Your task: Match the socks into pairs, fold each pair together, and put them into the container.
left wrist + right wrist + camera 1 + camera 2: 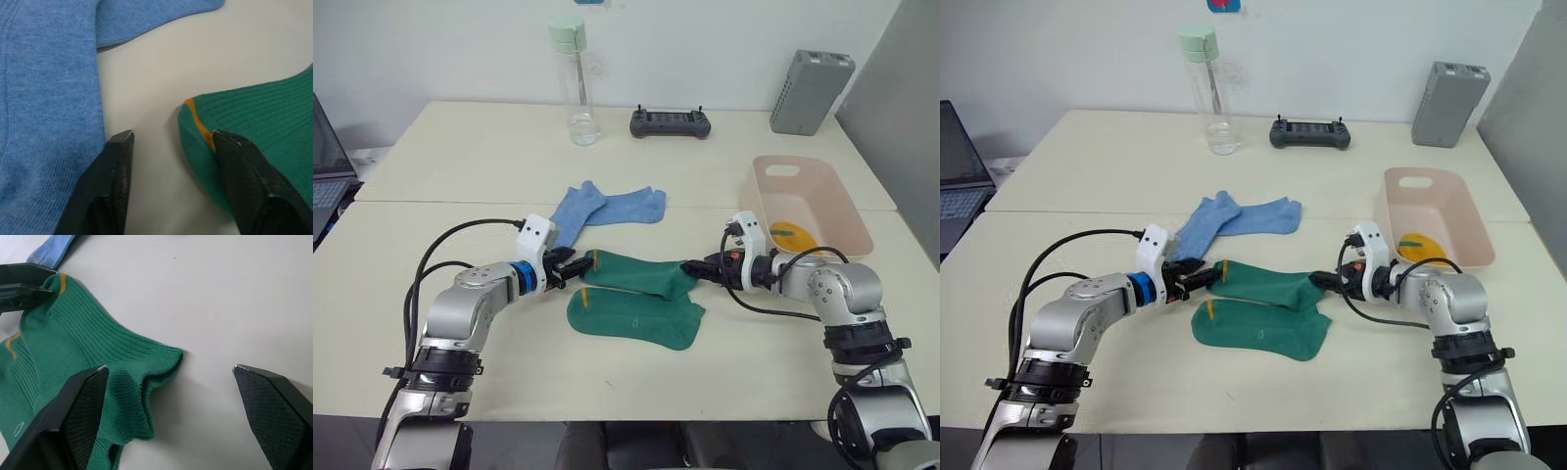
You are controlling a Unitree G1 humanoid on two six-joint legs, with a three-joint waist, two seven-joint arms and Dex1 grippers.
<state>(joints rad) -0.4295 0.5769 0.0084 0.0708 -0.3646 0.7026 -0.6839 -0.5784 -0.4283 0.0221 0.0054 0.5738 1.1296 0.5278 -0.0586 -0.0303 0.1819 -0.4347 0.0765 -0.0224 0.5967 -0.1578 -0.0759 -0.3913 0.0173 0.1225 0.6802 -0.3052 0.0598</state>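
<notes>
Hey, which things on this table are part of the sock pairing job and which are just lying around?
Part of the job:
green socks
blue socks
yellow sock in the pink tub

Lying about:
water bottle
black controller
grey box
laptop

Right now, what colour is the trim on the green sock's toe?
Yellow-orange trim on the green sock, clearest in the left wrist view.

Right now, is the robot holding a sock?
No. Both grippers are open: the left gripper at the upper green sock's toe, the right gripper at its cuff.
</notes>
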